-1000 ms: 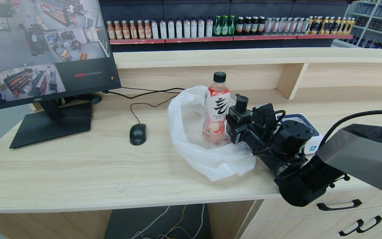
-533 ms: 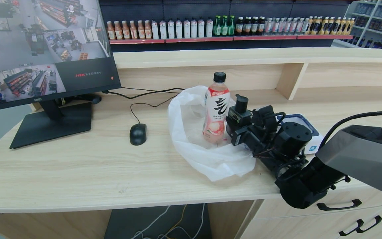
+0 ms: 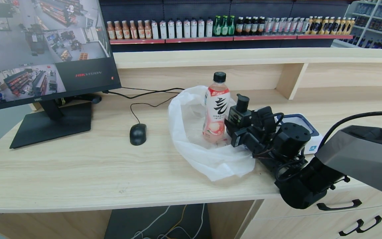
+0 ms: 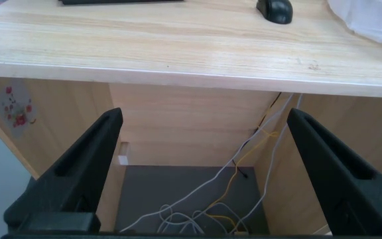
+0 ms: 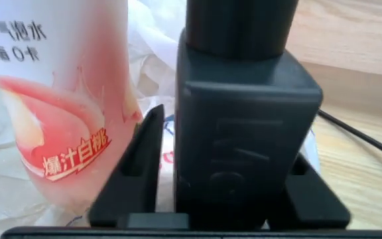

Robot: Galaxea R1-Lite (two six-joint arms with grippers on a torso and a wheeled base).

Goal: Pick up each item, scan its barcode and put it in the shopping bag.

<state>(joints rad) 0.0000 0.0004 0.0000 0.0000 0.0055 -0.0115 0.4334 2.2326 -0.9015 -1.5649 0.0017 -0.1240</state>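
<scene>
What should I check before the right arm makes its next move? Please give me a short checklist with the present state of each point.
1. The right gripper holds the scanner, with fingers on both sides: ok.
2. The bottle stands upright inside the shopping bag: ok.
3. The barcode of the bottle faces the scanner: cannot tell.
4. A gap between scanner and bottle: cannot tell; they are very close.
5. The white and blue box is bagged: not ok; it lies on the desk behind the right arm.
6. The left gripper is open, empty and low before the desk: ok.
</scene>
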